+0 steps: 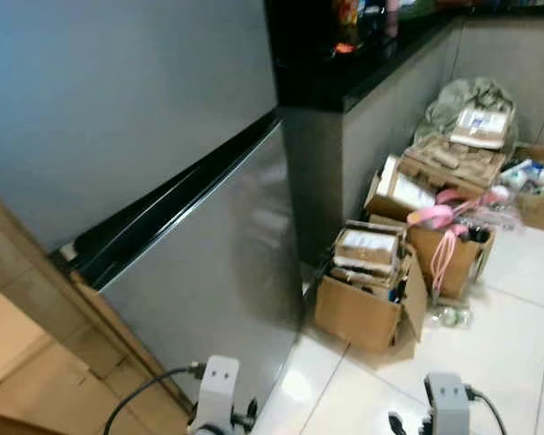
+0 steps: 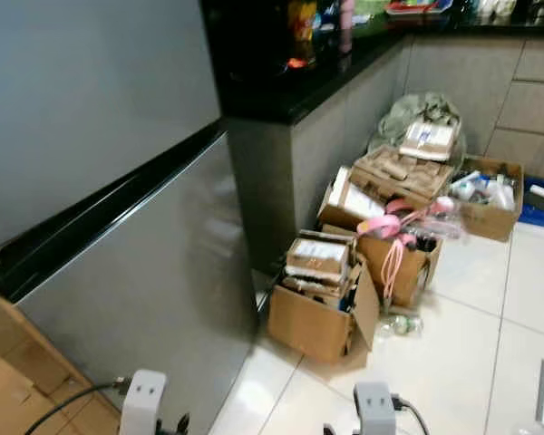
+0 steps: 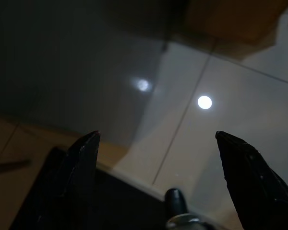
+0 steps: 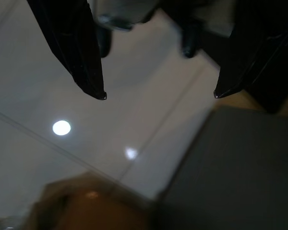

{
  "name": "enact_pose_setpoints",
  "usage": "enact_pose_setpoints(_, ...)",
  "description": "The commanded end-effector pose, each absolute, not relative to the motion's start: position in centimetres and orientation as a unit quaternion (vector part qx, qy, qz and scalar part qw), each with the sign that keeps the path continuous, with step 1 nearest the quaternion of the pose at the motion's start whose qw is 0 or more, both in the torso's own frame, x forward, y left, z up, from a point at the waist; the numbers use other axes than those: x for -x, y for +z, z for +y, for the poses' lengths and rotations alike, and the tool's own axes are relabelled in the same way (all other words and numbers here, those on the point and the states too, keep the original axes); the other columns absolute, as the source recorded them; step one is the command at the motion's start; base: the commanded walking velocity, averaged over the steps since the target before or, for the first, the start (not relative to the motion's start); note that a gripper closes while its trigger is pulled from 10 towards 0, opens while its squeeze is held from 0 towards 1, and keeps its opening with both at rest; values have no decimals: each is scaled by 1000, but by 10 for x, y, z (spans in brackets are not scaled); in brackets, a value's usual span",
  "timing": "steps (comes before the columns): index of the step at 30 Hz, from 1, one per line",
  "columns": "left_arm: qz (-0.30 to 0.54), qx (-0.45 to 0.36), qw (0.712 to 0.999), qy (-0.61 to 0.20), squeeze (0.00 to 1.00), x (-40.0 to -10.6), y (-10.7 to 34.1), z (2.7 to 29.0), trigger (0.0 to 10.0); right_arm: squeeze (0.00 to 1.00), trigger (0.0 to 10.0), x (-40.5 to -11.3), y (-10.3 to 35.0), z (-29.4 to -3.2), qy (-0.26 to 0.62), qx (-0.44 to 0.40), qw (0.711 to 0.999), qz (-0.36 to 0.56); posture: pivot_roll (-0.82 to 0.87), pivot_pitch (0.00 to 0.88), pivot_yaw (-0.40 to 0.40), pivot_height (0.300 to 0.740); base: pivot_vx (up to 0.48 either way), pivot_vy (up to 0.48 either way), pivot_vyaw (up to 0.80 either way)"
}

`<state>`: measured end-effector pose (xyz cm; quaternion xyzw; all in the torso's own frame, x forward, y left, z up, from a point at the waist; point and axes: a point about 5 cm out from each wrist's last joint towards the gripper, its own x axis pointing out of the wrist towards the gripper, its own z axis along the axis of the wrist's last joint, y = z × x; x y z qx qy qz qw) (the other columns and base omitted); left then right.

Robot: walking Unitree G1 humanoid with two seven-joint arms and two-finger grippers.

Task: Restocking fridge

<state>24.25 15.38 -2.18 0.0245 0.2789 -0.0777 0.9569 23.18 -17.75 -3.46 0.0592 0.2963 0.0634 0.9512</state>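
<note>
The slightly open fridge [image 1: 199, 263] stands on the left, with cardboard boxes [image 1: 367, 290] on the floor to its right. Left pincer [image 3: 158, 139] and right pincer [image 4: 159, 95] hang low over the tiles, fingers apart, holding nothing.

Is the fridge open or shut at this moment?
Open. The fridge shows flat grey door faces with a dark gap between upper and lower doors, the lower one ajar, but no shelves or interior. Both grippers hang open, the left gripper and right gripper holding nothing.

To my right, glossy white floor tiles [image 1: 517, 353] reflect ceiling lights. A black countertop [image 1: 344, 77] tops a grey cabinet wall [image 1: 381, 118] far ahead; wood panelling [image 1: 36, 362] stands near left.
</note>
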Motion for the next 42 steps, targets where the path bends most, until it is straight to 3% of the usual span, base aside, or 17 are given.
enact_pose_setpoints(1,289,-28,954,-76,0,-237,-25,158,10000,0,10000,-228,-38,-177,65,-58,948,306,-13,138,107,717,0,0,0)
enact_pose_setpoints(25,291,-42,949,-110,0,-241,-23,147,10000,0,10000,-227,-39,-178,55,-62,948,307,-14,148,113,717,0,0,0)
enact_pose_setpoints(36,272,-75,949,-141,0,-249,-16,142,10000,0,10000,-232,-37,-179,54,-60,949,306,-14,134,106,717,0,219,0)
enact_pose_setpoints(40,249,-118,939,-206,0,-255,-10,129,10000,0,10000,-235,-35,-179,55,-59,950,303,-29,123,105,717,0,0,0)
enact_pose_setpoints(42,221,-162,908,-316,0,-255,-3,106,10000,0,10000,-238,-33,-179,54,-58,951,300,-29,116,106,717,0,0,0)
